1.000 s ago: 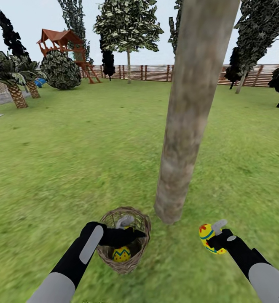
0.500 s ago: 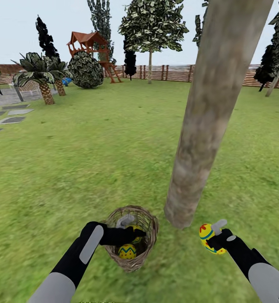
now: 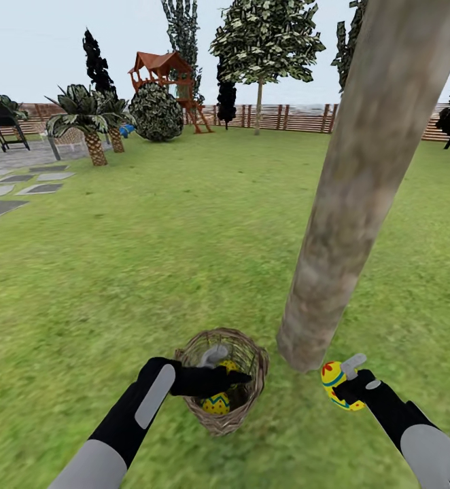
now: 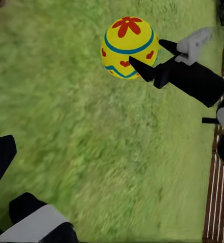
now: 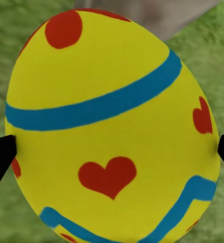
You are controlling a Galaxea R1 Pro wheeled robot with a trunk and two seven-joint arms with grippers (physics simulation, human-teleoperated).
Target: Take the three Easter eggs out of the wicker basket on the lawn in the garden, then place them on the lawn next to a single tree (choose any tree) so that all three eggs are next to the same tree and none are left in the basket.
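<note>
Left fingers (image 3: 219, 367) open above wicker basket (image 3: 249, 407), grip empty; right fingers (image 3: 344, 388) hold egg (image 3: 333, 382).

head cam sits high, looking forward and down across the lawn (image 3: 150, 238) toward the far fence (image 3: 300, 117), with the trunk (image 3: 361, 197) close on the right. left wrist cam looks over grass at the right gripper (image 4: 142, 63) and its egg (image 4: 127, 48) from near. right wrist cam is jammed right up against that same egg (image 5: 112, 126). so all 3 views share that egg (image 3: 335, 384).
</note>
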